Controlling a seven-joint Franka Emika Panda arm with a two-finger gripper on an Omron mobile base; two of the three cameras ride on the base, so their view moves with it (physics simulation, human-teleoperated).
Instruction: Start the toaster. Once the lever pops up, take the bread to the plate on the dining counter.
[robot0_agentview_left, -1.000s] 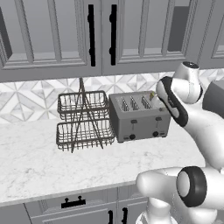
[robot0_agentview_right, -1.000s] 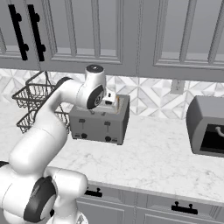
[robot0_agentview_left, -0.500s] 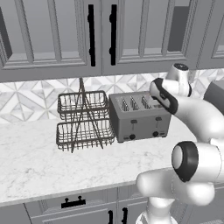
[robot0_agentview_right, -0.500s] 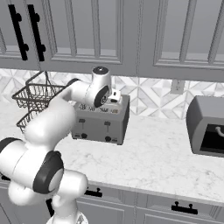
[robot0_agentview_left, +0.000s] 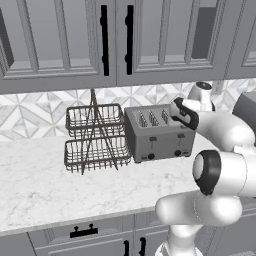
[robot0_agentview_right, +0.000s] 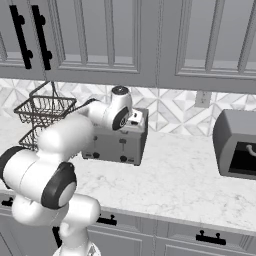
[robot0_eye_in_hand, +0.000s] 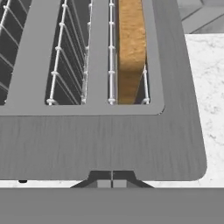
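The grey brushed-metal toaster (robot0_agentview_left: 159, 134) stands on the marble worktop, right of a wire rack. A tan bread (robot0_eye_in_hand: 131, 48) slice sits deep in its rightmost slot. Two small dark levers (robot0_agentview_left: 154, 139) show on its front face, above the black round knobs. My gripper (robot0_eye_in_hand: 112, 178) hovers just above the toaster's top at its front right corner, shut, with nothing between the fingertips. From the base cameras the gripper (robot0_agentview_left: 174, 107) hangs over the toaster's right end, and the toaster (robot0_agentview_right: 117, 142) is partly behind my arm, with the gripper (robot0_agentview_right: 136, 118) over it. The plate and the dining counter are out of view.
A two-tier dark wire basket rack (robot0_agentview_left: 95, 137) stands close to the toaster's left side. A boxy grey appliance (robot0_agentview_right: 237, 145) sits farther right on the worktop (robot0_agentview_right: 185, 180). Upper cabinets (robot0_agentview_left: 115, 40) hang low above, and the tiled wall is right behind the toaster.
My elbow has risen and the hand has swung down and left, closer onto the toaster's right end. The toaster and rack have not moved.
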